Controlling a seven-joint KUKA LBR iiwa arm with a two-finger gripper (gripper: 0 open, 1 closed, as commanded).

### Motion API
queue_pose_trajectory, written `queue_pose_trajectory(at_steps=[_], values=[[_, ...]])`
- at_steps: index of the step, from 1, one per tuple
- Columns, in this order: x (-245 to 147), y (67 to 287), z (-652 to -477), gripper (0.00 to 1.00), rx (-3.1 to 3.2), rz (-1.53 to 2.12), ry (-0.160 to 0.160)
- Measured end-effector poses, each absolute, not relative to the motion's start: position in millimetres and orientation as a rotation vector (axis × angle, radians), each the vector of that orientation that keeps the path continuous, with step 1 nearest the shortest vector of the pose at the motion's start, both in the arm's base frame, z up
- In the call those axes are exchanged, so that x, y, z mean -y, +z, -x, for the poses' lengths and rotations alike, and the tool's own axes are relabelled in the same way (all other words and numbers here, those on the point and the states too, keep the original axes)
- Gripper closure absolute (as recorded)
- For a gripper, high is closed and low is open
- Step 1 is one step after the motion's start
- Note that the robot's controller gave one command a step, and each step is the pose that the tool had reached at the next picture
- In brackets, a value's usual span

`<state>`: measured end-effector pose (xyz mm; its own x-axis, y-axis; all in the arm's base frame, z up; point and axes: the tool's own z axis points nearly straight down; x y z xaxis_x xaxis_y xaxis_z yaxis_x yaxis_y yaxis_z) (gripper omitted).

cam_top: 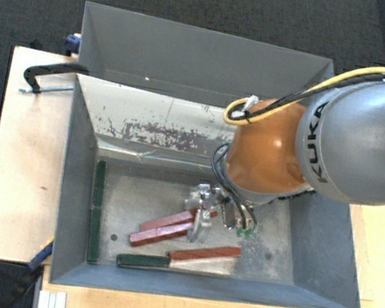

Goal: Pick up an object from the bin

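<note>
My gripper (219, 224) is low in the middle of the bin, under the orange wrist cover. It is open, with the red end of a bar showing between its fingers. The left metal finger (201, 223) comes down against the right end of a pinkish-red bar (161, 229) that lies slanted on the floor. The other finger (242, 223) stands to the right, apart from the bar. A darker red-brown bar (205, 254) lies just in front of the gripper, near the front wall. Left of that bar, end to end with it, lies a short dark green bar (143, 260).
A long dark green strip (96, 210) lies along the foot of the left wall. The arm and its orange cover hang over the right half of the bin. The bin's walls slope up steeply all around.
</note>
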<state>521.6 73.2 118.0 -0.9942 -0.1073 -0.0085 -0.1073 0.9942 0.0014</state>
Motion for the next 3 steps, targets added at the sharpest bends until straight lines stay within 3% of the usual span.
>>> queue_pose_trajectory(at_steps=[1, 2, 3], values=[[-41, 77, -549.9, 1.0, -3.135, 0.148, 0.003], [-80, 167, -552.5, 1.0, -3.134, 0.135, 0.003], [-80, 167, -552.4, 0.0, -3.134, 0.135, 0.003]])
